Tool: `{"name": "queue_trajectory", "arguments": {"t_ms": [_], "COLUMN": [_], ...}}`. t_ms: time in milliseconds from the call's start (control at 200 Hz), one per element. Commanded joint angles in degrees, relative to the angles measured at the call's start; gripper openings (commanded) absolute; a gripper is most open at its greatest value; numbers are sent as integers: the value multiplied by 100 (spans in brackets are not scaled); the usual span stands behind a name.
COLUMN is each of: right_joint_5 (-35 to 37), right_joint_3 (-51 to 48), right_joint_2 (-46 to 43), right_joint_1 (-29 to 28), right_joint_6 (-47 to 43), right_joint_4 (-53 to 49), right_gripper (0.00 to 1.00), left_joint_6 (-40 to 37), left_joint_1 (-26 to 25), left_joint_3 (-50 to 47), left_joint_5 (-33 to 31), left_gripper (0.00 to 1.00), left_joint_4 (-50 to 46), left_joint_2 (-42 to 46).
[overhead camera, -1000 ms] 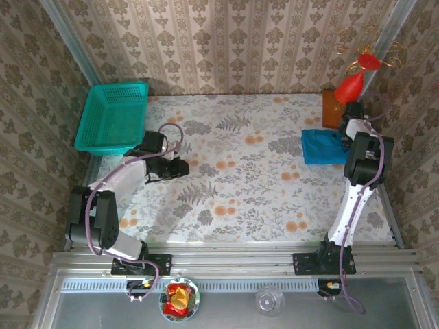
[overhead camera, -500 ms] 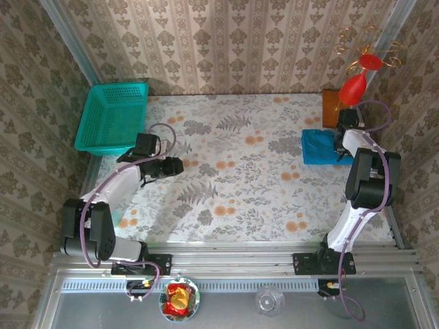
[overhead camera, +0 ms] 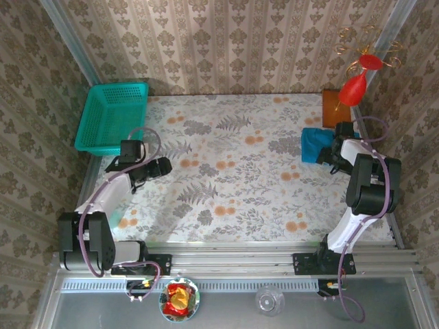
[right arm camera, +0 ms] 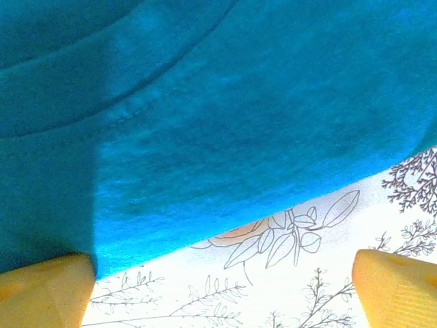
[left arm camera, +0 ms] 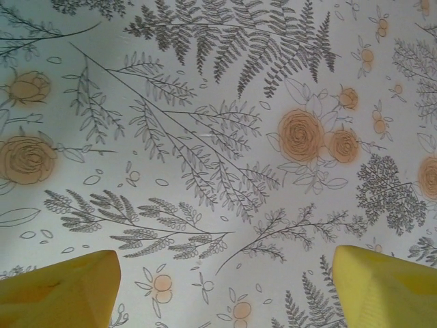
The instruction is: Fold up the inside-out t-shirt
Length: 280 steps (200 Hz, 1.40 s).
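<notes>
The soft blue-teal cloth t-shirt [overhead camera: 315, 145], folded into a compact squarish bundle with a curved stitched seam, lies at the far right of the flat, floral-printed worktop [overhead camera: 233, 192]. The right claw [right arm camera: 222, 290] stands wide open at the shirt's edge, its yellow wedge-shaped fingers [right arm camera: 396, 287] clasping nothing. The left claw [left arm camera: 225, 283] is likewise spread and empty over bare print, near the rigid teal plastic mesh basket [overhead camera: 113, 118].
</notes>
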<state>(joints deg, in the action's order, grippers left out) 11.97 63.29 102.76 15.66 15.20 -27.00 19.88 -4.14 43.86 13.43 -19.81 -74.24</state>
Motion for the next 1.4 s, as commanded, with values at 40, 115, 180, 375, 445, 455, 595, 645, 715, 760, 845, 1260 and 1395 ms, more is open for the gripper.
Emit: {"name": "queue_trajectory", "arguments": {"t_ms": [40,115,180,375,445,455,595,645,715,760,845,1260,1395], "right_joint_5": [-272,-300,-244,-649,-665,-662,-523,-516,-617,-669,-661,-788,-817], "right_joint_3": [134,253,349,498,563,569,693,703,720,716,589,-1708,-2525], "right_joint_2": [100,206,284,373,348,341,289,283,274,227,17,-2127,-2525], "right_joint_1": [138,201,233,488,493,502,564,607,689,717,719,26,-466], "right_joint_6": [83,63,3,122,108,111,112,123,145,154,175,-37,-440], "right_joint_4": [105,69,42,108,101,99,-24,-16,0,-6,29,2063,3352], "right_gripper": [100,100,100,100,100,100,100,100,100,100,100,100,100], "left_joint_6": [58,72,99,137,142,142,164,174,190,192,157,-198,-793], "left_joint_1": [51,54,59,55,54,54,53,54,54,57,58,15,-82], "left_joint_3": [-131,-150,-171,-158,-143,-145,-184,-202,-227,-237,-255,-598,-844], "left_joint_5": [34,76,107,190,221,221,239,239,255,248,169,-1840,-2292], "left_gripper": [82,82,82,82,82,82,82,82,82,82,82,100,100], "left_joint_4": [133,135,138,143,120,116,109,113,127,117,105,864,1536], "left_joint_2": [129,128,138,158,186,189,267,278,296,311,352,1094,1236]}}
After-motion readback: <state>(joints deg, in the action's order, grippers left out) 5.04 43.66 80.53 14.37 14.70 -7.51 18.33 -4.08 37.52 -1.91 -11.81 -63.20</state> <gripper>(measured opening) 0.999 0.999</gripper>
